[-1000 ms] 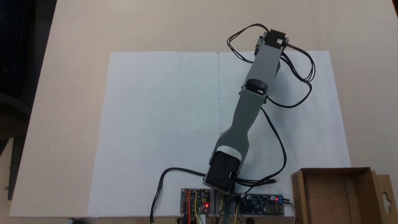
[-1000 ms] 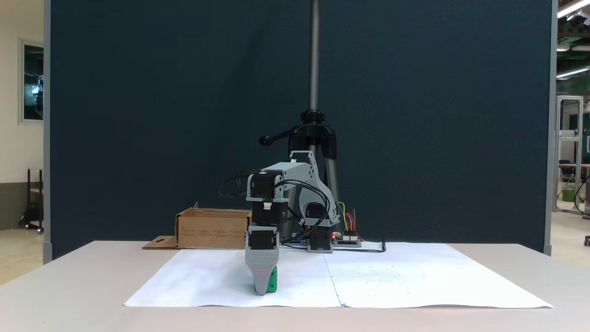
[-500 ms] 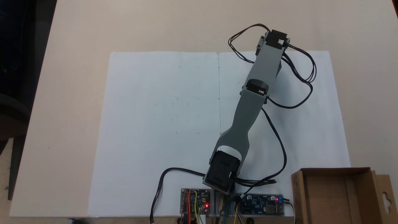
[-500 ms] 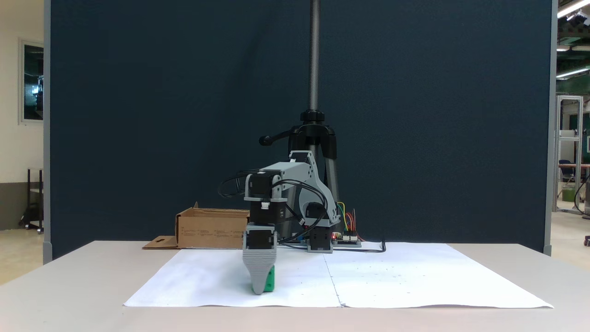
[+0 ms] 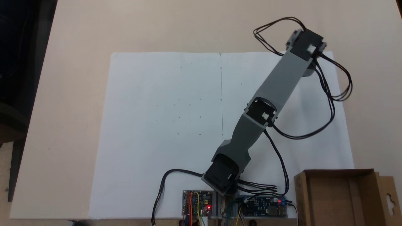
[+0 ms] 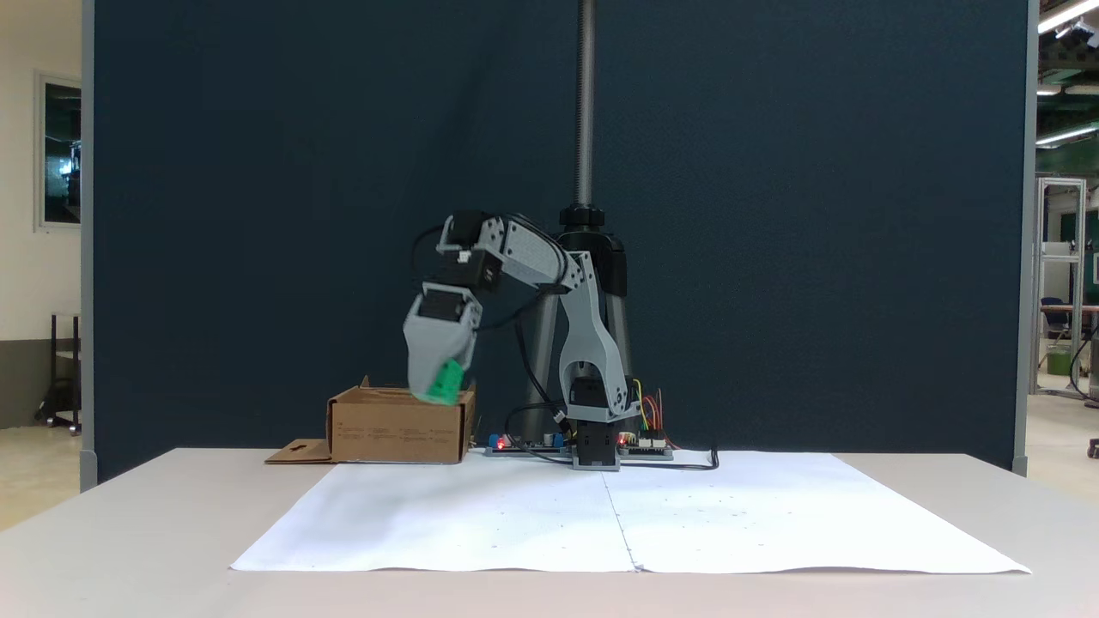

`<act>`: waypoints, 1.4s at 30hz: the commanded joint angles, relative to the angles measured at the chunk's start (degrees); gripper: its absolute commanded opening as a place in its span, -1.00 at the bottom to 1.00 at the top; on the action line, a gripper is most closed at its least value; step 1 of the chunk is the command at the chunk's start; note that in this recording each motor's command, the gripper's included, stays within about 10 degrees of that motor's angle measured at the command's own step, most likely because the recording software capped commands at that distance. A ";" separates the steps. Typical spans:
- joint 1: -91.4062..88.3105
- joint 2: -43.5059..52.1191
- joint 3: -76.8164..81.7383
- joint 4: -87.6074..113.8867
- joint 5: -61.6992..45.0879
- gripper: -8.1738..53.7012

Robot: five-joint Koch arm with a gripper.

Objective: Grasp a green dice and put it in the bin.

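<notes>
A: Dice (image 6: 446, 383) is pinched in the tool (image 6: 441, 390), lifted off the surface (image 6: 129, 515), still well away from the box (image 6: 397, 427).

B: Should be carried fully over the box's rim before being released.

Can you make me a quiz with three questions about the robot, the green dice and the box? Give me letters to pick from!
1. Where is the green dice?
A. Lying on the white paper
B. Up in the air in the gripper
C. Down inside the bin

2. What colour is the bin?
A. Brown
B. Blue
C. White

3. What is the gripper doing?
A. Hanging open with nothing in it
B. Resting flat on the table
C. Pinching the dice

Answers:
1. B: in a fixed view the dice hangs at the gripper's tip, well clear of the white paper.
2. A: the bin is plain brown cardboard in both fixed views.
3. C: green shows at the tip of the raised grey gripper.
</notes>
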 commanded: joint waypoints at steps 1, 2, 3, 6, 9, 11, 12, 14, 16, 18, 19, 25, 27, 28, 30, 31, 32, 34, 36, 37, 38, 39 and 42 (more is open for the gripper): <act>4.92 5.36 -0.79 2.11 -3.52 -0.34; 6.59 6.15 -0.79 2.11 -3.52 -0.34; 8.26 6.77 -0.79 1.93 -3.52 -0.34; 13.36 7.82 -0.79 1.05 -3.52 -0.34; 18.54 8.17 -0.79 -0.09 -3.52 -0.34; 21.80 8.44 -0.79 -0.09 -3.60 -0.34; 23.47 8.79 -0.79 -0.26 -3.60 -0.34; 26.37 8.88 -0.70 -0.62 -3.60 -0.34; 30.76 8.96 -0.53 -1.41 -3.69 -0.34; 33.75 9.05 -0.53 -1.67 -3.69 -0.34; 35.33 9.05 -0.53 -1.76 -3.69 -0.34; 45.26 9.05 -0.35 -1.58 -3.78 -0.34; 48.34 8.96 -0.18 -1.32 -3.87 -0.34; 49.83 9.05 0.26 -1.32 -3.87 -0.34; 52.38 8.96 1.32 -1.32 -3.87 -0.34; 53.53 9.05 1.67 -1.49 -3.96 -0.34; 54.84 8.96 2.20 -1.49 -3.96 -0.34; 56.78 8.88 3.25 -1.58 -4.04 -0.34; 58.62 8.35 4.39 -1.67 -4.31 -0.34; 59.59 8.09 5.01 -1.67 -4.57 -0.34; 60.47 7.73 5.45 -1.67 -4.92 -0.34; 61.35 7.56 6.15 -1.67 -5.36 -0.34; 63.98 7.29 8.17 -1.76 -6.68 -0.34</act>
